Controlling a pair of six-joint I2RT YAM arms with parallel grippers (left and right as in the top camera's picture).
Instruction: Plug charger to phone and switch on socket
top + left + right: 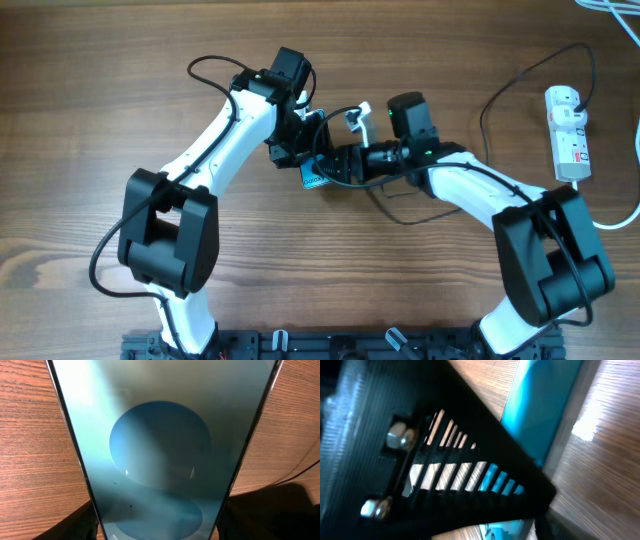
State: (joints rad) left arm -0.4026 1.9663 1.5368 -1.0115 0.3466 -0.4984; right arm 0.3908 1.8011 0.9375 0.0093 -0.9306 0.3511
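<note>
Phone: mid-bench, boxed in between the two hands, just a cyan corner peeking out in the overhead view; filling the middle of the left wrist view, pale screen with a teal oval.
Phone, lifted or resting: cannot tell from here.
Left hand: in over the phone from the top of the overhead view, closed on it.
Left fingers: dark, one at each long edge of the phone, tight against the sides.
Right hand: just beside the phone, nose to nose with the left hand; how far open, cannot tell, too close and too blurred in its own view.
Right finger: black and ribbed, huge in the frame, slanting across in front of the cyan face.
Charger: thin black line, looping from the socket end across the bench and in under the right arm; tip hidden.
Socket: white strip out at the right side of the bench, well apart from the phone, small red marks on top, white plug on it.
</note>
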